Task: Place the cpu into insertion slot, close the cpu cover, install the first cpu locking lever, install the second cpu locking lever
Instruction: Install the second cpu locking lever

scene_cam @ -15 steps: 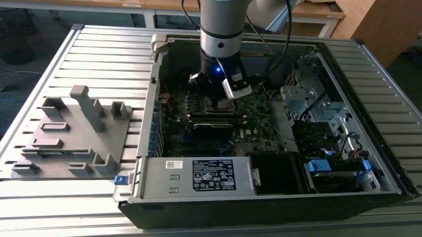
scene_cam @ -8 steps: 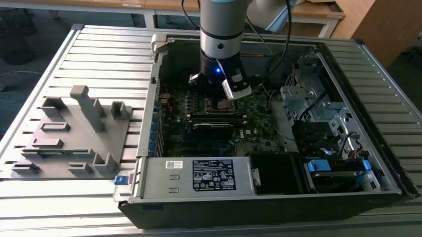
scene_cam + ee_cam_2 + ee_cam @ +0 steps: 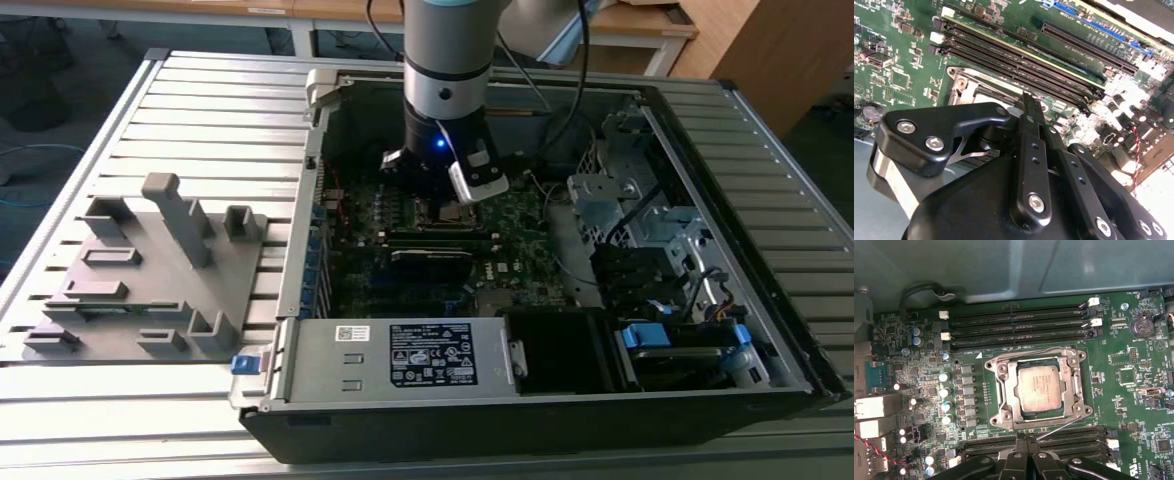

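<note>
The cpu (image 3: pixel 1039 388), a dull silver square, lies in the insertion slot (image 3: pixel 996 419) on the green board. The cpu cover (image 3: pixel 1074 385), a silvery frame with a square window, lies flat around it. One thin wire lever (image 3: pixel 1064 426) runs slanted off the socket's edge, and its end meets my fingertips. Another wire lies along the opposite edge (image 3: pixel 1026 353). My gripper (image 3: pixel 1027 439) is shut, its tips just beside the socket. In the second wrist view the gripper (image 3: pixel 1026 97) points at the socket frame (image 3: pixel 966 85). In the exterior view the gripper (image 3: pixel 447 208) reaches down into the open computer case.
Long black memory strips (image 3: pixel 1019 327) flank the socket on both sides. Capacitors (image 3: pixel 945 390) stand near it. The case walls (image 3: pixel 300 230), a power supply (image 3: pixel 400 355) and cabled drive bays (image 3: pixel 667 260) hem the board. A grey fixture (image 3: pixel 147 270) lies on the slatted table at the exterior view's left.
</note>
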You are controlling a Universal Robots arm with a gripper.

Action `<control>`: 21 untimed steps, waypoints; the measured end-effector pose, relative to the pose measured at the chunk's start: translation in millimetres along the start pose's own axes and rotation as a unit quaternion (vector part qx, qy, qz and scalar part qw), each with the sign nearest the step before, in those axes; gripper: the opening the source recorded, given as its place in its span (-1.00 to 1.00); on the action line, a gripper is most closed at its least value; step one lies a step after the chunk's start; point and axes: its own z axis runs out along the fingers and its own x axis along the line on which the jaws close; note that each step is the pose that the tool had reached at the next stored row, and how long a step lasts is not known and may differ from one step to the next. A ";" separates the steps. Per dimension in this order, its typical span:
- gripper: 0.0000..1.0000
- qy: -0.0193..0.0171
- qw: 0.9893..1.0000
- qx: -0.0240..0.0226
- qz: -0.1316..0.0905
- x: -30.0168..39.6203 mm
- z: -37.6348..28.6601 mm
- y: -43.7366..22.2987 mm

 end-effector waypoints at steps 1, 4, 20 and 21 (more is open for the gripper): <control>-0.80 0.000 1.000 0.000 0.000 0.7 0.3 -0.1; -0.80 0.000 1.000 0.000 0.000 3.5 1.6 -0.6; -0.80 0.000 1.000 0.000 0.000 9.6 6.8 -4.8; -0.80 0.000 1.000 0.000 0.000 10.9 7.7 -5.0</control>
